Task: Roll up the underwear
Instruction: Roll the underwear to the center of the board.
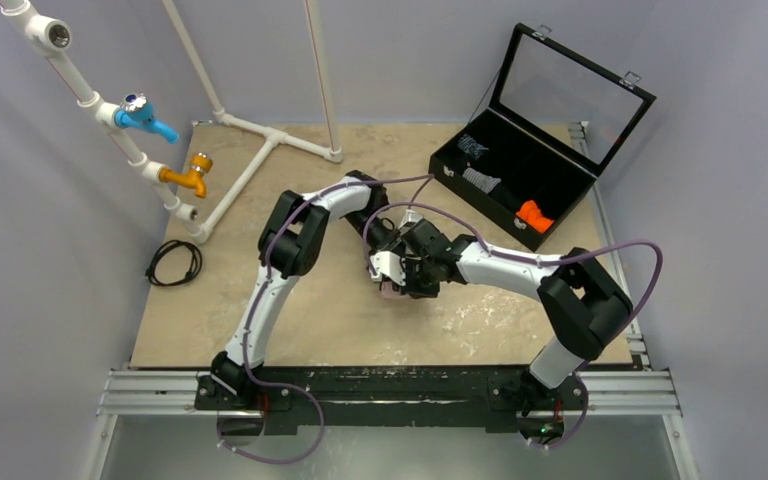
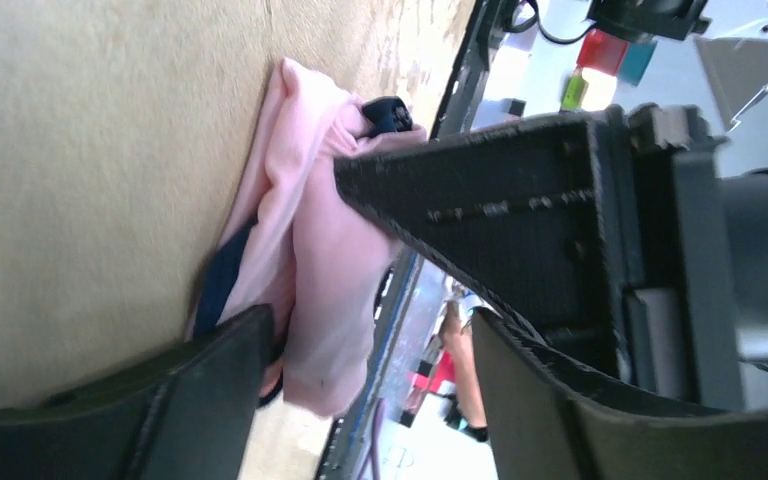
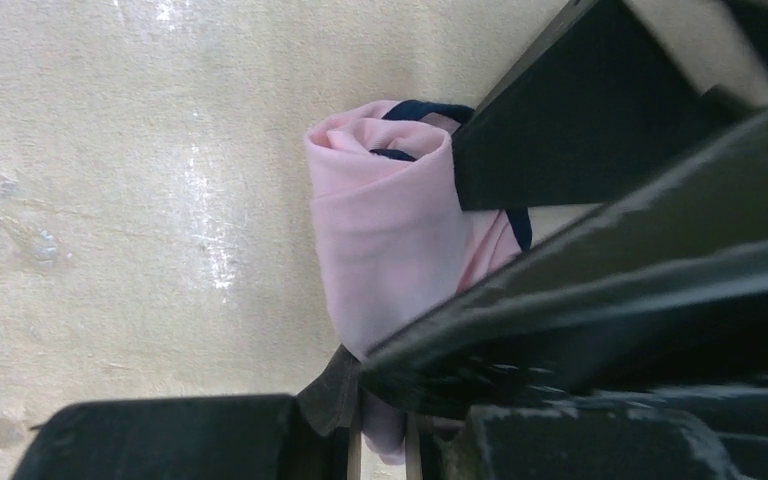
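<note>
1. Rolling looks nearly finished: the underwear lies near the middle of the tabletop as a short pink tube, with navy trim showing at its open end.
2. The right gripper is closed on the fabric, pinching the loose side of the roll. The wrist view is crowded, so I can't tell how deep the pinch goes.
3. The left gripper has its fingers spread apart and holds nothing. One finger is just beside the roll's lower edge.
4. As I judge it, the step in hand is securing the last turn, with the right side holding the roll.
5. The next move calls for tucking or pressing down the free edge gently. The soft cloth could spring open if the pinch lets go early.
</note>
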Tool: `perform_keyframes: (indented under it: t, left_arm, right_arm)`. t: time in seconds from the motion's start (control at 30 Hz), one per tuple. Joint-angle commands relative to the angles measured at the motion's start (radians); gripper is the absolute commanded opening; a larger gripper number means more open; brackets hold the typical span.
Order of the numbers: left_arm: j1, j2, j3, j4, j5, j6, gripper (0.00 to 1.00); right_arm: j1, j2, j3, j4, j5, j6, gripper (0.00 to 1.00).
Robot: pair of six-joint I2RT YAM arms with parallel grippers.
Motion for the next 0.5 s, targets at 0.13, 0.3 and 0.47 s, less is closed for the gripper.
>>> perform_keyframes:
  t: [0.13, 0.3, 0.47]
  left_arm:
    - [0.078, -0.061, -0.019, 0.112, -0.141, -0.028, 0.79]
    - [0.125, -0.116, -0.055, 0.173, -0.162, -0.102, 0.71]
    - [0.215, -0.209, -0.134, 0.251, -0.188, -0.191, 0.68]
  right_arm:
    - [0.016, 0.001, -0.059, -0.182, -0.109, 0.042, 0.0]
    - [0.015, -0.005, -0.056, -0.184, -0.125, 0.055, 0.0]
    - [0.004, 0.015, -0.032, -0.203, -0.151, 0.065, 0.0]
